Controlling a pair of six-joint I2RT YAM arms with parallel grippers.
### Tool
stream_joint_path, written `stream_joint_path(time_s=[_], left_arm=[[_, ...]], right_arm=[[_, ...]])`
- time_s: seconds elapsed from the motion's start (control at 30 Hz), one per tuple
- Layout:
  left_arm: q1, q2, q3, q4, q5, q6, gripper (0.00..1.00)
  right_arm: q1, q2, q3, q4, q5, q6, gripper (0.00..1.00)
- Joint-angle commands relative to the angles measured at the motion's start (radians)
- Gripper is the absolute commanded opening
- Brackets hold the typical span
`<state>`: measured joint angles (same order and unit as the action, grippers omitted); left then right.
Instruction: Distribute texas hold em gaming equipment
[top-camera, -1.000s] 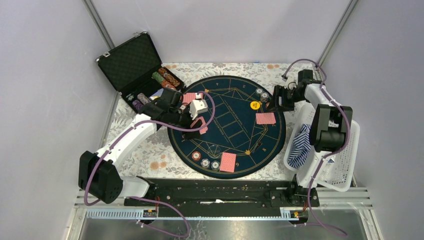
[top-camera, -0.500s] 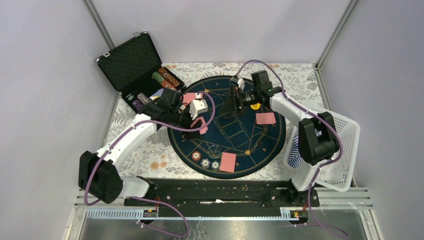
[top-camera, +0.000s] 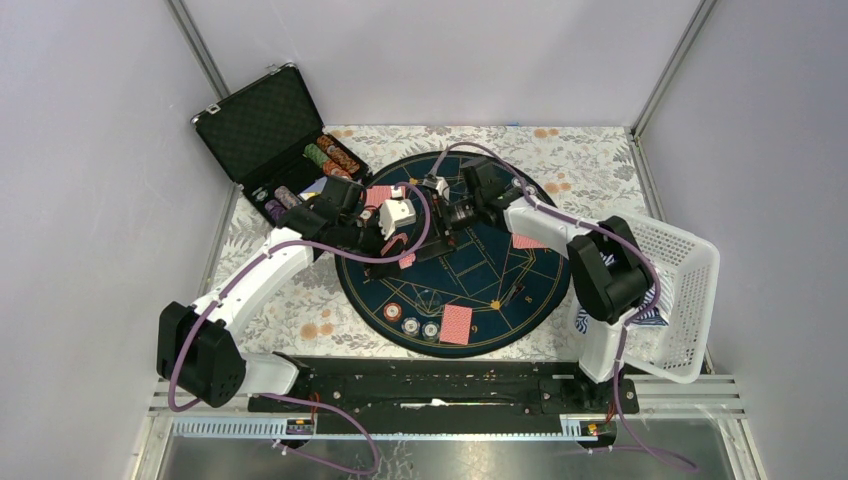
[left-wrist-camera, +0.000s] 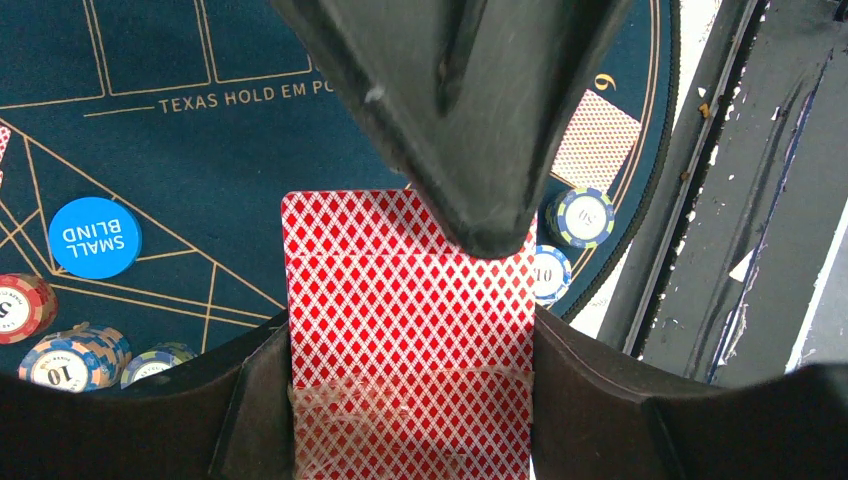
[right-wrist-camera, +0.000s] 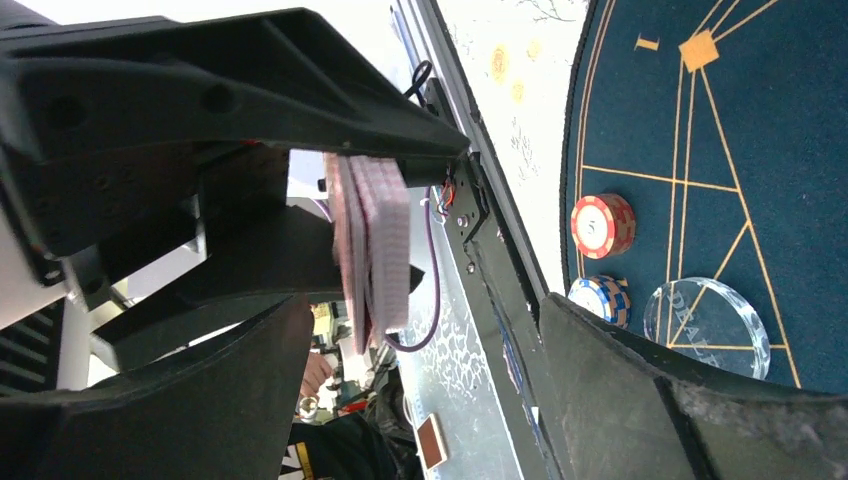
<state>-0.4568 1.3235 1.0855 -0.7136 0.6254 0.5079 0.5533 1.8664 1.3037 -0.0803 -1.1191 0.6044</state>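
So the deck (left-wrist-camera: 400, 300) of red-backed cards hangs over the centre-left of the round blue mat (top-camera: 500, 290). The left fingers (left-wrist-camera: 250, 400) are partly closed and snug against both of its long edges. The right fingers (right-wrist-camera: 620, 380) are spread wide with nothing in them. In the right wrist view the deck shows edge-on in the gap between them, and in the left wrist view one dark tip sits right at the deck's top edge. I honestly can't tell if it's touching. The rest of the kit is already out: a few chips (top-camera: 411, 325) and a single card (top-camera: 455, 323) at the bottom of the mat, a blue disc (left-wrist-camera: 95, 237) at the left of the left wrist view, and a clear disc (right-wrist-camera: 710, 315) at the lower right of the right wrist view. More chips sit in rows in the open case (top-camera: 262, 122) at the upper left of the tabletop (top-camera: 590, 160). My guess is the next job is peeling one card off for a seat. Cards are light, thin and bendy, and the faces are slick, so they slide over each other and two can come away together. I'd pinch the free short end sticking out past the left fingers, front and back of just the outer card, and slide it off lengthwise.
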Motion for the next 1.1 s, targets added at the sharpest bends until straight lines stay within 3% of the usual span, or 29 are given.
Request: stream_joint_path(time_s=[0.0,0.33,0.7,0.83,0.93,1.07], left_arm=[[0.005,-0.030,0.013,0.037,0.039,0.017,0.00],[0.004,-0.038,0.011,0.038,0.034,0.017,0.00],[0.004,-0.037,0.011,0.037,0.034,0.017,0.00],[0.004,-0.034,0.012,0.037,0.035,0.018,0.00],[0.004,-0.037,0.010,0.037,0.035,0.019,0.00],[0.004,-0.035,0.010,0.037,0.037,0.017,0.00]], right_arm=[[0.019,0.024,0.017,0.059,-0.019,0.057,0.89],[0.016,0.043,0.021,-0.002,0.000,0.026,0.76],[-0.040,-0.005,-0.013,-0.015,0.004,0.014,0.51],[-0.040,-0.031,-0.011,-0.006,-0.005,0.010,0.50],[-0.039,-0.059,-0.010,0.024,-0.017,0.015,0.58],[-0.029,-0.086,-0.016,0.110,-0.031,0.069,0.61]])
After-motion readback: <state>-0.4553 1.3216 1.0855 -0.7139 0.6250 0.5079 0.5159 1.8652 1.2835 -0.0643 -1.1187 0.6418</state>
